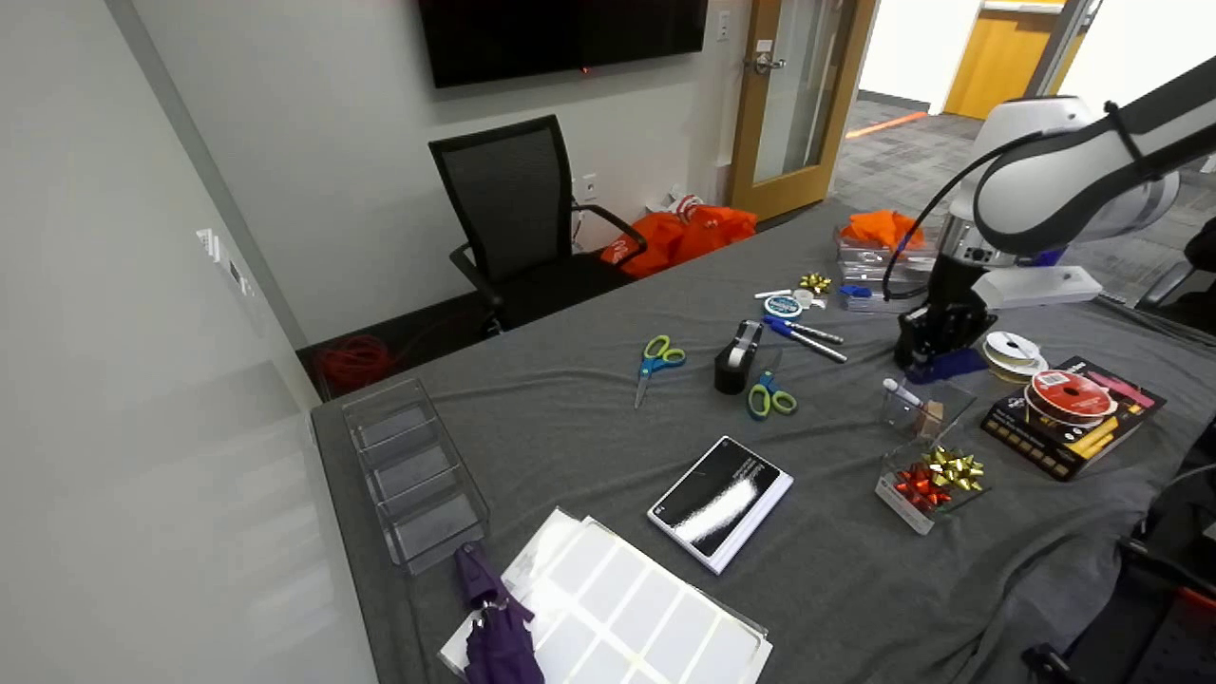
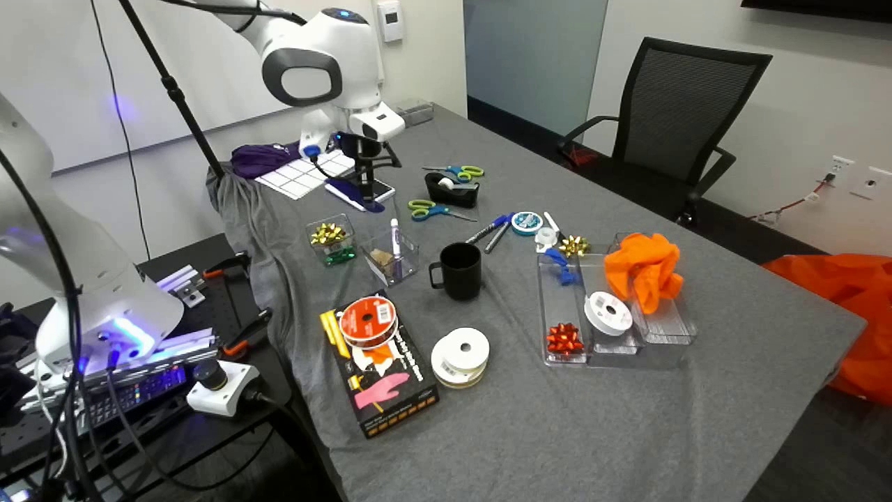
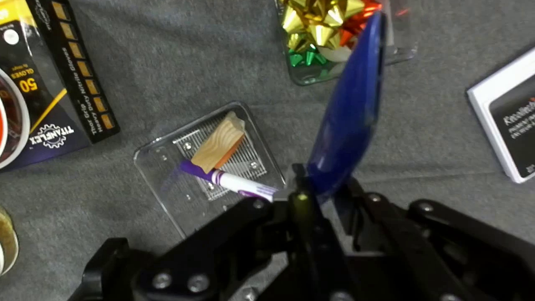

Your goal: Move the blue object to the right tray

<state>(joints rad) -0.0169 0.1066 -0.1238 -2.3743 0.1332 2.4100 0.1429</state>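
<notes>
Gripper (image 3: 319, 184) clamped on the blue object (image 3: 353, 108), held above the table (image 1: 570, 437).
Glove box (image 3: 62, 79), seen in the wrist view, reads "Thor Grip Heavy Duty Nitrile Gloves," "50 GLOVES" and "TITANFLEX"; red spool (image 2: 355, 324) on top of it, print too small to read. Book (image 3: 514, 138) at the edge of the wrist view: title partly cut off, not legible for sure. Clear bin (image 3: 171, 188), partly hidden by the gripper, holds a wooden block (image 3: 219, 144) and purple-capped marker (image 3: 240, 182); clear box (image 3: 303, 81) holds gold, red and green bows (image 3: 322, 25), partly behind the blue object. In an exterior view, a black mug (image 2: 461, 272) stands between the marker's bin and the right tray (image 2: 562, 301), which bears orange cloth (image 2: 644, 268), a white spool (image 2: 608, 314) and a red bow (image 2: 563, 339).
</notes>
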